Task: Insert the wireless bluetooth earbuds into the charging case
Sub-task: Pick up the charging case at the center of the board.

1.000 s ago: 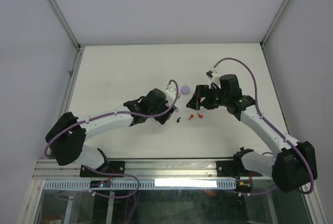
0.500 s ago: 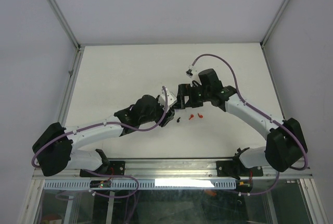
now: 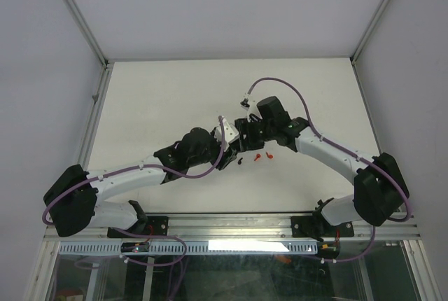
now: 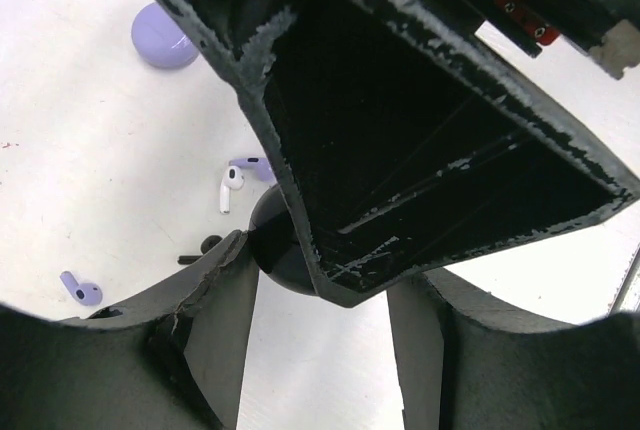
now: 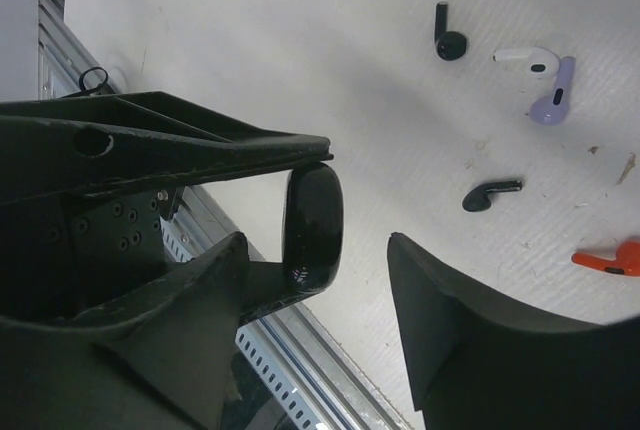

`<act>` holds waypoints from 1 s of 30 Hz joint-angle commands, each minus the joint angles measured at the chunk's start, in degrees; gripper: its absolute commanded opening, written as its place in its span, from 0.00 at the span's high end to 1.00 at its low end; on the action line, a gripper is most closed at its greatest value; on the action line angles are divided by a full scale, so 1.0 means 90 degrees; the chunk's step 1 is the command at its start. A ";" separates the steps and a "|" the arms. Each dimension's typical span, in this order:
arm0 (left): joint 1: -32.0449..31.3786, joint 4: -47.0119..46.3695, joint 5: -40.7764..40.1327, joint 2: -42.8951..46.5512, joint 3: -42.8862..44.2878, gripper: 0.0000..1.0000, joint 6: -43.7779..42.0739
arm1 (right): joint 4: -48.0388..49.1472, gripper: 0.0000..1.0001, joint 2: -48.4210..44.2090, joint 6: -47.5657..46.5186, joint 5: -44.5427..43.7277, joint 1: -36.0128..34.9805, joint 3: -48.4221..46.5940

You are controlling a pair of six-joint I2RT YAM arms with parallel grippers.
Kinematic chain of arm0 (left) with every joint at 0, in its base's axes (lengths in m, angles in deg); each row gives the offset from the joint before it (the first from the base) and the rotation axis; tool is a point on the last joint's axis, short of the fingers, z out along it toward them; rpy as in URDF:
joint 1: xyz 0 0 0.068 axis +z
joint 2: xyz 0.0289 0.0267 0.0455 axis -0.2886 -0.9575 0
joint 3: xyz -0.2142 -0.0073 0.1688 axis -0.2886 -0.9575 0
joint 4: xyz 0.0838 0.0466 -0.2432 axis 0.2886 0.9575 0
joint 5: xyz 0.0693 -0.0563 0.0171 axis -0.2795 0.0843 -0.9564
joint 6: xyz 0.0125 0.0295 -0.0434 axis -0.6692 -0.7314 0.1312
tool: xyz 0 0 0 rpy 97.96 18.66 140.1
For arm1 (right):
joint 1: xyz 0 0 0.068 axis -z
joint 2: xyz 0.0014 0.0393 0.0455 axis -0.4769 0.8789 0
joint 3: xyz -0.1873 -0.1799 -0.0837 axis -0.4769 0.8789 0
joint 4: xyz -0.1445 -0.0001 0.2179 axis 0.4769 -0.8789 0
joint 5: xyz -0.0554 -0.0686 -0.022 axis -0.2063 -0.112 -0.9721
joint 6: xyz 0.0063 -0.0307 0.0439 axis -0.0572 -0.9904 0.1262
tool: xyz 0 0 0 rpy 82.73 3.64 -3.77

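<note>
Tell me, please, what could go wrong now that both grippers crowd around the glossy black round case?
The glossy black round case sits off-centre between the open fingers of the right gripper while the left gripper seems to hold it, so uneven contact could knock it loose. A drop might scatter the small stemmed plastic earbuds lying nearby.

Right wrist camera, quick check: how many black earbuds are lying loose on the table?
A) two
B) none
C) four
A: one black earbud lies beside the white earbud, and a second black earbud lies nearer the red earbud.
</note>
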State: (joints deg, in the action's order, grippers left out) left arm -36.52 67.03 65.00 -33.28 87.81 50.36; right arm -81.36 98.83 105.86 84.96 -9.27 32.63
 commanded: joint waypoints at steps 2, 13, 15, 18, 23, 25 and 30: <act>-0.0046 -0.0479 0.0173 0.0283 0.0016 0.61 -0.0097 | 0.0266 0.45 -0.0024 0.0062 0.0159 -0.0153 -0.0225; -0.0036 -0.0440 0.0071 0.0469 -0.0136 0.33 0.0347 | 0.0222 0.90 -0.0265 -0.0267 0.0036 -0.0160 -0.0120; 0.0005 -0.0591 0.0065 0.0634 -0.0318 0.25 0.0547 | 0.0134 0.95 -0.0360 -0.0423 -0.0073 -0.0153 -0.0124; 0.0385 -0.1048 0.0722 0.0986 -0.0749 0.20 0.1009 | 0.0133 0.98 -0.0558 -0.0599 -0.0134 -0.0087 -0.0075; 0.1528 -0.1915 0.2312 0.1562 -0.1305 0.16 0.2210 | 0.0557 0.98 -0.0876 -0.0595 0.0497 0.0167 0.0072; 0.1847 -0.2330 0.2886 0.1659 -0.1425 0.16 0.2754 | 0.0849 0.98 -0.0982 -0.0513 0.0866 0.0247 0.0173; 0.2592 -0.3759 0.4011 0.1681 -0.1789 0.17 0.4443 | 0.1312 0.98 -0.1076 -0.0266 0.1290 0.0327 0.0288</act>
State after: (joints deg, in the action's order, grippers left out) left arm -16.50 48.36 89.13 -19.35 73.91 75.91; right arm -76.22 91.25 101.97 90.84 -6.63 34.51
